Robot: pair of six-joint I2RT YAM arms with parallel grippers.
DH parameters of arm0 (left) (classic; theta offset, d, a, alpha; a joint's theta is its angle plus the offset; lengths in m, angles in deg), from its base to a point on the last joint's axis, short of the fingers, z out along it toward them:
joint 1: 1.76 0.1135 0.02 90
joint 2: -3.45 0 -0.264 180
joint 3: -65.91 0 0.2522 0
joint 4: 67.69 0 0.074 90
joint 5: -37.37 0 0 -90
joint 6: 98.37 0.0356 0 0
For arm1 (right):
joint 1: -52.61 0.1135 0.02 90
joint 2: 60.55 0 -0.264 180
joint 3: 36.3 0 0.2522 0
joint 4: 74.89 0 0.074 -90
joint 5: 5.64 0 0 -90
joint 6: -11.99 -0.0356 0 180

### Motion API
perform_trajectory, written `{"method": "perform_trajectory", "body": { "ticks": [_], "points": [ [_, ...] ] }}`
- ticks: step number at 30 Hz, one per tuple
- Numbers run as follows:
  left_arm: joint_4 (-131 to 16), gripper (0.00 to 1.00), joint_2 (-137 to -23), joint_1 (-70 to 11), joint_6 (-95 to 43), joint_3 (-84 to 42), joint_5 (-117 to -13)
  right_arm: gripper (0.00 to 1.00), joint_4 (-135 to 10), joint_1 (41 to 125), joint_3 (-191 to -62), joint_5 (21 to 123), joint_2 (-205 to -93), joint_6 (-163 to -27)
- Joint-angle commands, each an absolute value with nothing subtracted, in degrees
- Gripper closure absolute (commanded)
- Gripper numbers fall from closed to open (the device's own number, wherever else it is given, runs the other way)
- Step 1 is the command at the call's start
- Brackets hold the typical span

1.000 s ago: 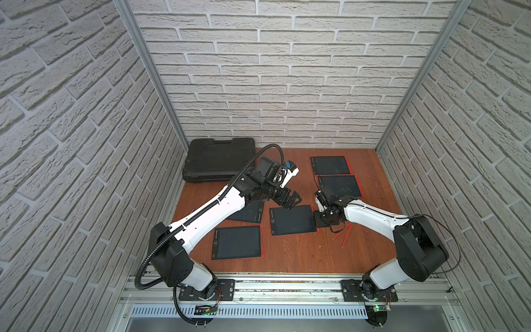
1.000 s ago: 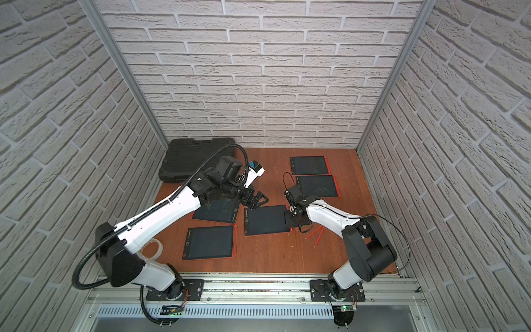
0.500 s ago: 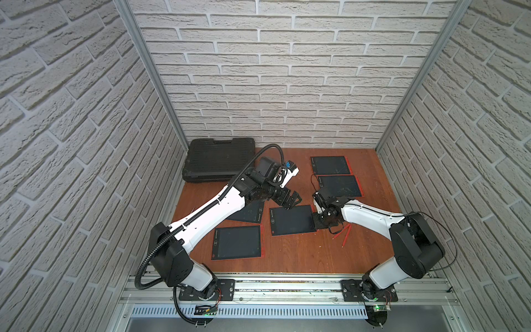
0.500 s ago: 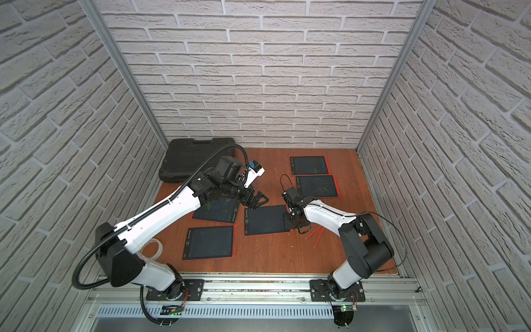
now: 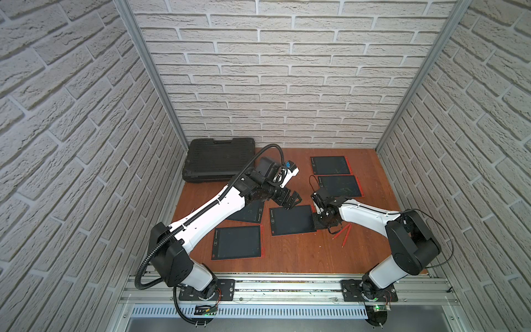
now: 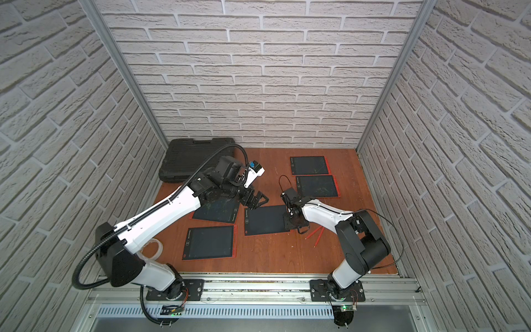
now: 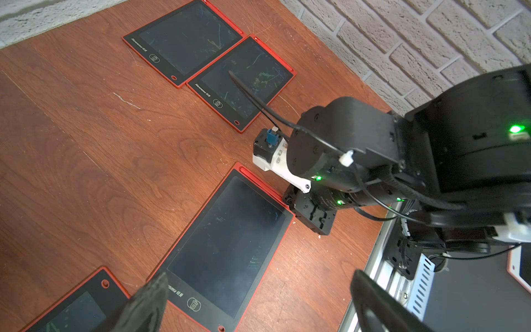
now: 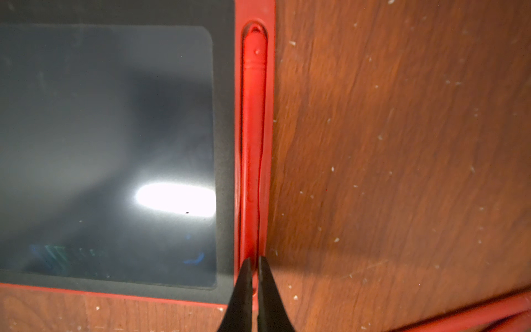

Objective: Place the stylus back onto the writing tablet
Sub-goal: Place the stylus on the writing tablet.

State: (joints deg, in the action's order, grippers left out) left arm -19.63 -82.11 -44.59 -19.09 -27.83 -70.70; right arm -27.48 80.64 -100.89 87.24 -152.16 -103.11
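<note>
At the far left corner of the desk [image 5: 301,258] a black case [image 5: 218,161] is seen, untouched. Next to it the left claw [image 5: 290,200] is held released, its jaws spread wide and empty, above the bare wood just beyond the far edge of the middle writing tablet [image 5: 291,220]. Two other tablets [image 5: 237,243] are found nearer the left arm, and nothing is being done to them.

On the middle tablet the stylus [image 8: 253,129] is seen lying lengthwise in the red slot along the edge. Most of its length appears sunk in the slot, though a thin gap is visible along one side. The right claw [image 8: 255,260] is clenched, with nothing gripped between its tips, which are set on or just above the near end of the stylus; contact cannot be confirmed.

The step in hand is judged to be the seating of the stylus, with the task nearly done. A short downward press on that end is probably called for, followed by a straight lift clear, so that the stylus is not dragged out.

Farther right, two loose red styluses [image 5: 347,235] are left on the desk.
</note>
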Motion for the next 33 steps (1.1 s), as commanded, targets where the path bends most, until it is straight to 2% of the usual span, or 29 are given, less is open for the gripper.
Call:
{"method": "perform_trajectory", "body": {
  "ticks": [1,9,33],
  "points": [
    [-20.8,0.02,-81.9,-44.7,-19.2,-27.4,-71.1,0.92,-26.8,81.1,-102.0,88.8,-152.4,-103.9],
    [-20.8,0.02,-81.7,-44.7,-19.2,-27.3,-71.0,0.92,-24.9,81.1,-105.3,90.7,-151.0,-102.6],
    [-20.8,0.02,-81.4,-44.7,-19.1,-27.2,-70.7,0.97,-25.7,81.1,-112.0,93.4,-159.9,-102.4]
  ]
}}
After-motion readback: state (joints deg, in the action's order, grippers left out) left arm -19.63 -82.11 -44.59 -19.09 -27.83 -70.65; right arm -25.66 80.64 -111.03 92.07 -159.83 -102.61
